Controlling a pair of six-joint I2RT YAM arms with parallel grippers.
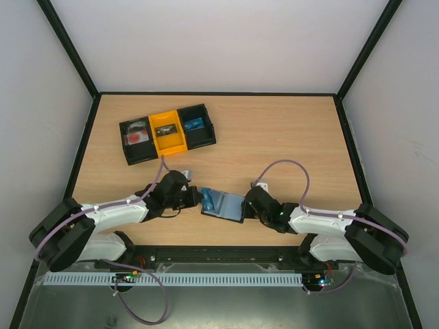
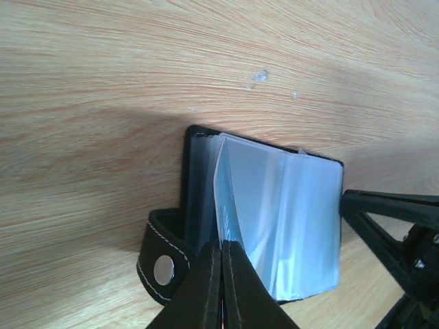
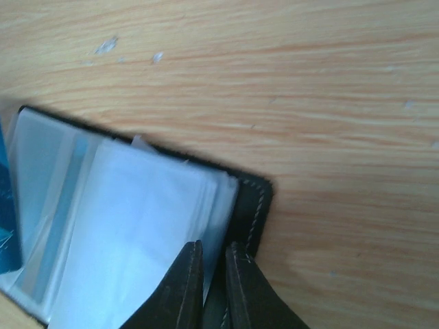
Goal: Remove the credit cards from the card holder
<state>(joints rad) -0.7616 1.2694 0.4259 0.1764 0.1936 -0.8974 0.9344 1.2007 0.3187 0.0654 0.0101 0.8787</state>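
Observation:
The card holder [image 1: 223, 204] lies open on the table between my two grippers, a black wallet with clear grey-blue sleeves [image 2: 295, 226] and a snap tab [image 2: 163, 267]. A light blue credit card [image 2: 228, 199] stands up on edge out of the left pocket. My left gripper [image 2: 221, 245] is shut on that card's near edge. My right gripper [image 3: 214, 248] is slightly open around the holder's right edge, with the black cover [image 3: 245, 212] and some sleeve between its fingers. In the top view the left gripper [image 1: 197, 197] and the right gripper [image 1: 247, 205] flank the holder.
A black-and-yellow three-compartment tray [image 1: 168, 132] with small items sits at the back left of the wooden table [image 1: 288, 137]. Black frame posts and white walls enclose the table.

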